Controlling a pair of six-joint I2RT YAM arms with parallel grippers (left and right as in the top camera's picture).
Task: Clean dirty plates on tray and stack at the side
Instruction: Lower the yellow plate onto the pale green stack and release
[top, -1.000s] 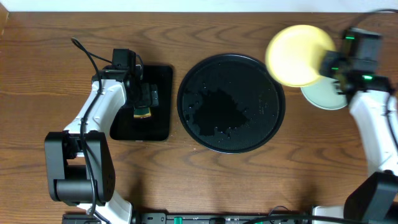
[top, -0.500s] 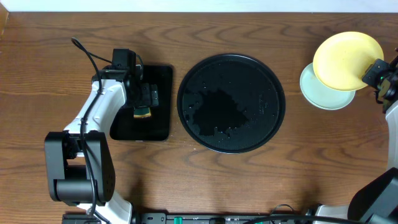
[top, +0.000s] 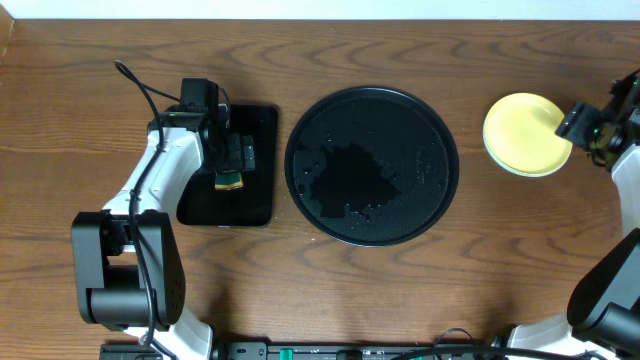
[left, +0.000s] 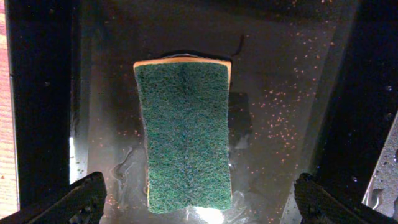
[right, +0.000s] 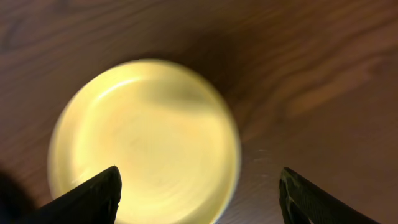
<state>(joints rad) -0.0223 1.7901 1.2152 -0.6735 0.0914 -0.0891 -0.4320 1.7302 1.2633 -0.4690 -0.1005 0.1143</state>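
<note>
**Step in hand.** Stacking at the side, judged to be at its end. The yellow plate (top: 523, 134) is set on a pale plate to the right of the round tray (top: 410, 120), well apart from it. No plate is left on the tray, only a wet film.

**Right hand** (top: 580, 125). Placed at the plate's right edge. Its fingers are spread wide and nothing is gripped. The wrist view is blurred.

**Left hand** (left: 202, 196). Opened wide and held empty over the sponge (left: 183, 134).

**Next move, as judged.** The right hand is to be drawn up and away without nudging the stack.

**Count.**
- Plates: one is seen in full. A pale sliver at its lower edge shows another beneath, but how many cannot be told.
- Trays: two, namely the round one and a rectangular tray (top: 255, 205).
- Sponge: one, laid green side up in the rectangular tray.
- Hands: two.
</note>
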